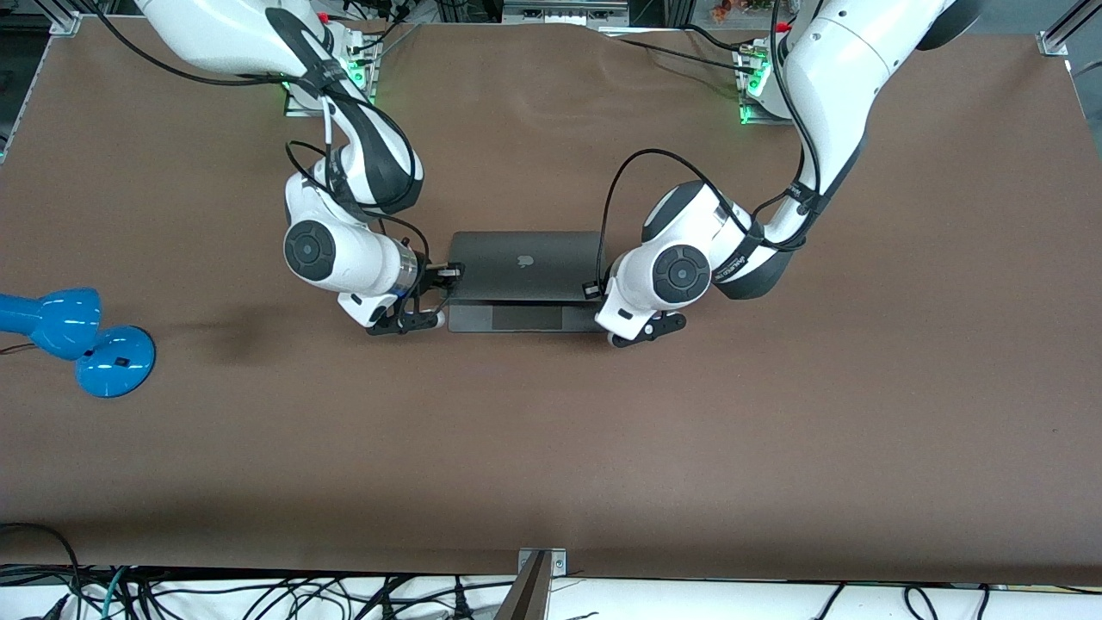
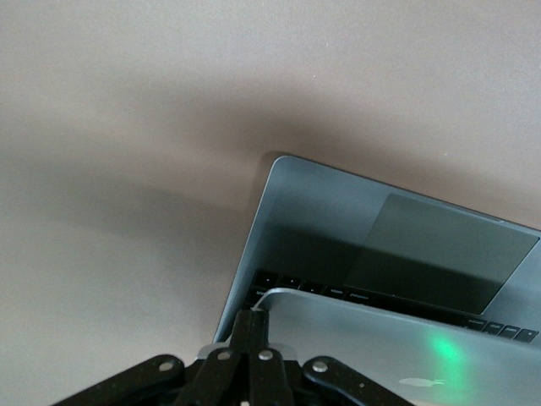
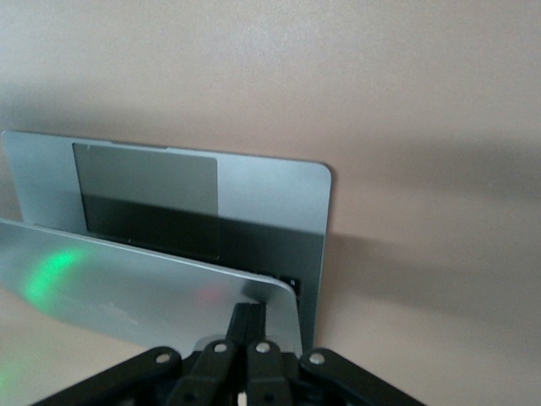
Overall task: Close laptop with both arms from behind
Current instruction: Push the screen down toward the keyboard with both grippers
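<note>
Both grippers sit at the laptop [image 1: 523,267], one at each end of its lid. We see the right gripper [image 1: 448,274] against the lid's edge toward the right arm's end of the desk [image 1: 603,448], and the left gripper [image 1: 592,290] at the other edge. In each wrist view the fingers [image 2: 250,326] look drawn together on the lid's corner, though we cannot quite tell whether they pinch it. The laptop lies mid-desk, its lid tilted low over the base, trackpad [image 3: 148,199] and a strip of keys showing. A blue lamp [image 1: 77,340] stands well apart.
</note>
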Motion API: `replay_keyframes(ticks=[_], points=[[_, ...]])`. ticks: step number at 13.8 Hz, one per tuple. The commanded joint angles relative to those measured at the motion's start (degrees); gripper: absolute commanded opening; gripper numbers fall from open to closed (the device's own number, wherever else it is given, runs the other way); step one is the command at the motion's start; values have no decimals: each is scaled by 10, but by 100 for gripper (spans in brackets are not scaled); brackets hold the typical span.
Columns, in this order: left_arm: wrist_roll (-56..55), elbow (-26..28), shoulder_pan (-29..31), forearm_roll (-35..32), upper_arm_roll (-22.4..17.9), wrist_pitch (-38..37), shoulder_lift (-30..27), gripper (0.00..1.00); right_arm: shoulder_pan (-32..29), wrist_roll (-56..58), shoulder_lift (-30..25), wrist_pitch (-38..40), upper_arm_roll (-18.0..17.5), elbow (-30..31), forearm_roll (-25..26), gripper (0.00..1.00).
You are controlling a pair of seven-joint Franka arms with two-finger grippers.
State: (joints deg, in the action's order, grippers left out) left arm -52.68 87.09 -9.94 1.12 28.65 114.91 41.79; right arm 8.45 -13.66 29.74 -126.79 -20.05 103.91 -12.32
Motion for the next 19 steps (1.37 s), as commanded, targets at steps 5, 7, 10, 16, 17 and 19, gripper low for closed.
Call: replay_keyframes(ticks=[5, 7, 10, 16, 17, 19], points=[[-8, -23, -15, -16, -3, 29, 29, 0, 30, 11, 51, -27, 27, -49, 7, 4], [-8, -24, -20, -17, -6, 40, 39, 0, 31, 13, 62, -27, 29, -60, 7, 4], [-8, -24, -44, -16, -37, 50, 44, 0, 31, 42, 78, -29, 40, -71, 6, 4], [-6, -32, -51, -17, -48, 65, 59, 0, 31, 46, 111, -59, 41, -89, 6, 4], [-6, -32, -51, -17, -48, 66, 64, 0, 33, 47, 114, -60, 41, -92, 6, 4], [-6, -32, -51, -17, -50, 69, 67, 0, 35, 47, 119, -61, 41, -96, 6, 4]])
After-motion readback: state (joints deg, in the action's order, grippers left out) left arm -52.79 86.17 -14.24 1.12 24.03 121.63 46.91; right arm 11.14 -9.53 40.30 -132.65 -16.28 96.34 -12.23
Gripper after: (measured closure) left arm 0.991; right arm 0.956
